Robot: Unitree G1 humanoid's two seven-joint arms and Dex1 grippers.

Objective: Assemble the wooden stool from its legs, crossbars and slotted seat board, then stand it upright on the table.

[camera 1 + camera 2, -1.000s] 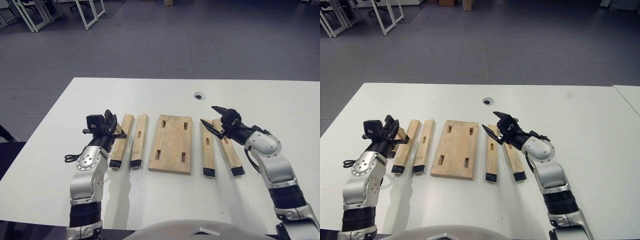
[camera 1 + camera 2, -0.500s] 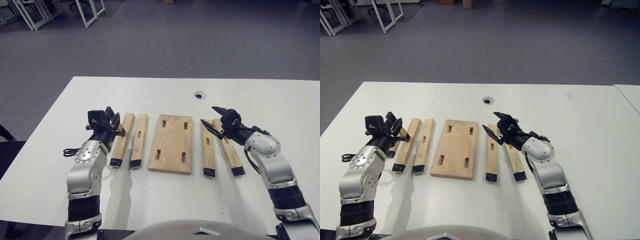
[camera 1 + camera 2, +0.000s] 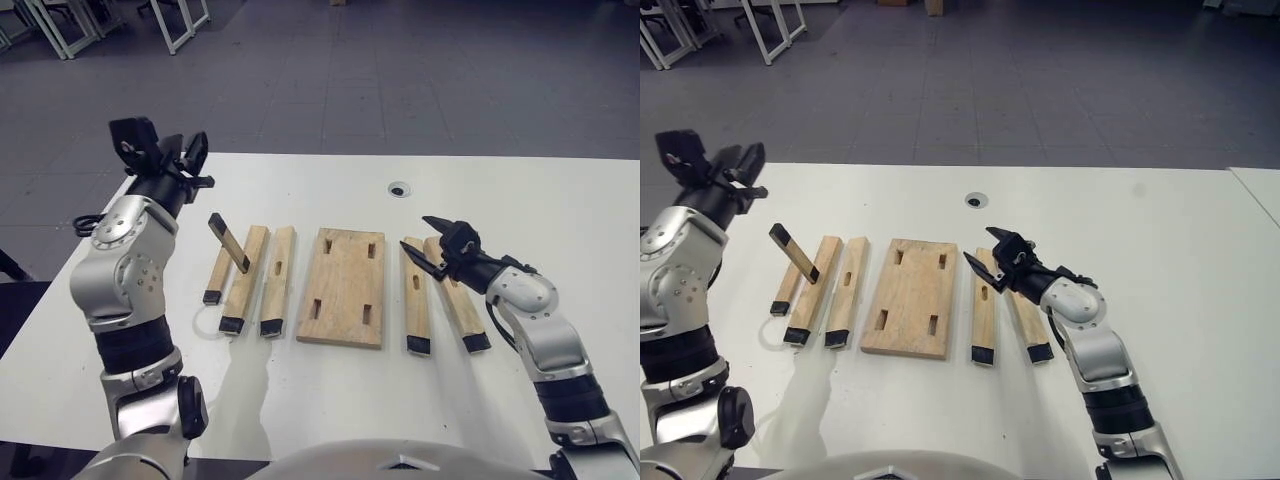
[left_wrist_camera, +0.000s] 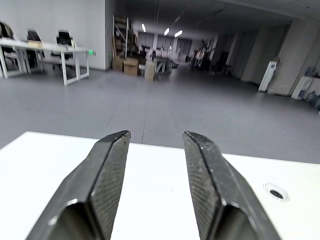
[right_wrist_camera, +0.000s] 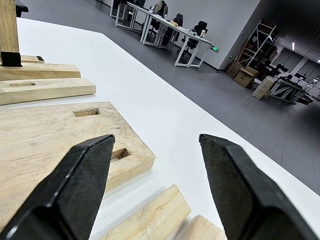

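The wooden parts lie in a row on the white counter (image 3: pixel 560 230), except for one crossbar that stands fitted in the leftmost leg. The seat board (image 3: pixel 343 290) lies flat in the middle, its four slots facing up. Two legs lie on each side of it, lengthwise from near to far, each with a dark cap on its near end.

On the left are the leftmost leg (image 3: pixel 240 297) and, just beside it toward the board, the second leg (image 3: pixel 274 300). On the right are the third leg (image 3: pixel 416 315), just beside the board, and the rightmost leg (image 3: pixel 460 310). The second and third legs each show one slot.

The flat crossbar (image 3: pixel 216 275) lies on the counter just left of the leftmost leg, its dark end toward the near side. The tilted crossbar (image 3: pixel 230 243) slants steeply, with its upper dark end pointing far and left. Its lower dark end is fitted in the far part of the leftmost leg. A round cable hole (image 3: pixel 400 189) sits in the counter, far of the board.

The left tool (image 4: pixel 157 136) is up high over the far left edge of the counter. It is well apart from the wood, and its fingers are spread with nothing between them. It points out toward the grey floor (image 4: pixel 165 110).

The right tool (image 3: pixel 416 231) hovers low over the far ends of the third and rightmost legs, near the board's far right corner. Its fingers are spread wide and hold nothing.
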